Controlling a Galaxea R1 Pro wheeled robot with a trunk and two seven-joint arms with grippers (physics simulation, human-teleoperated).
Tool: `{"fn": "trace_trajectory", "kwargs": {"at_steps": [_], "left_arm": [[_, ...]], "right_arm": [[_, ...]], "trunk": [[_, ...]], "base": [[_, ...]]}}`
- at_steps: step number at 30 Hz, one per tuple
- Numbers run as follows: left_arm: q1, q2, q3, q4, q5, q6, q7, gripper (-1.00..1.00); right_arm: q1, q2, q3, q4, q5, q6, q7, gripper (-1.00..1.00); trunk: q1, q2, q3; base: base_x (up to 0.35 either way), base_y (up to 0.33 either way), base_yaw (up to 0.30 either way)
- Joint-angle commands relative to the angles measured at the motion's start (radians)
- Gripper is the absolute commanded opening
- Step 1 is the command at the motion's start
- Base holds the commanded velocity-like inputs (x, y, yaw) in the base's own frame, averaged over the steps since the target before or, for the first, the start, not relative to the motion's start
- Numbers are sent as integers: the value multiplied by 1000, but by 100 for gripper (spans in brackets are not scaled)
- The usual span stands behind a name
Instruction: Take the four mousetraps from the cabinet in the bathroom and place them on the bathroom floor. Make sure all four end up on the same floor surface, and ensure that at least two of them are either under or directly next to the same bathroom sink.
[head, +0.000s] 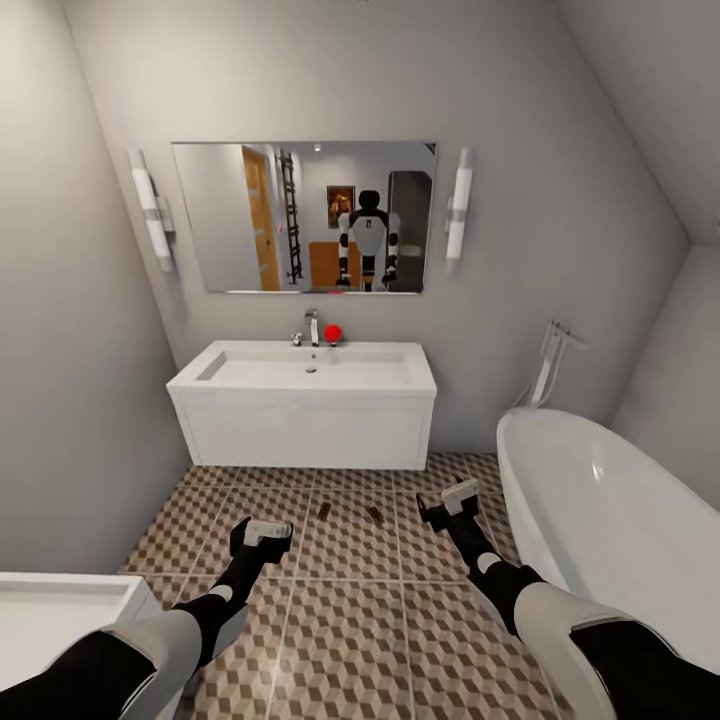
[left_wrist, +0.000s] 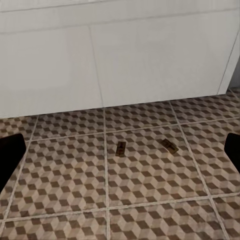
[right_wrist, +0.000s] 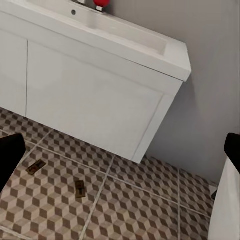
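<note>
Two mousetraps and lay on the bathroom floor just before the bathroom sink. Your left hand and right hand hovered with fingers apart, empty. The traps looked light, stiff and thin; pinching the board's long edges would probably suit.

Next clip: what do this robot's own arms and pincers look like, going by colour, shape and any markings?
Head view: both arms are matte black, jointed tubes with pale grey-white shell segments along the forearms. The left pincer and right pincer each have a black wrist block topped by a white casing. In the wrist views, the fingers show as plain matte black tips. No cables or markings are visible.
</note>
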Motion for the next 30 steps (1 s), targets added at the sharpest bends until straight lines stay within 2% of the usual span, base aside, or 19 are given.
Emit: {"fn": "trace_trajectory", "kwargs": {"at_steps": [1, 18, 27, 30], "left_arm": [[-2, -1, -8, 4, 5, -6, 2, 100], [0, -1, -8, 4, 5, -6, 2, 100], [0, 0, -8, 4, 5, -8, 2, 100], [0, -7, -8, 4, 4, -9, -6, 100]], "right_arm": [[-1, 0, 8, 1, 5, -1, -10, 100], [-1, 0, 8, 1, 5, -1, -10, 100], [-1, 0, 8, 1, 5, -1, -10, 100], [0, -1, 8, 2, 4, 0, -11, 100]], "trunk": [[1, -2, -1], [1, -2, 27], [1, -2, 31], [1, -2, 32]], "base": [[0, 0, 0], [0, 0, 0], [0, 0, 0], [0, 0, 0]]}}
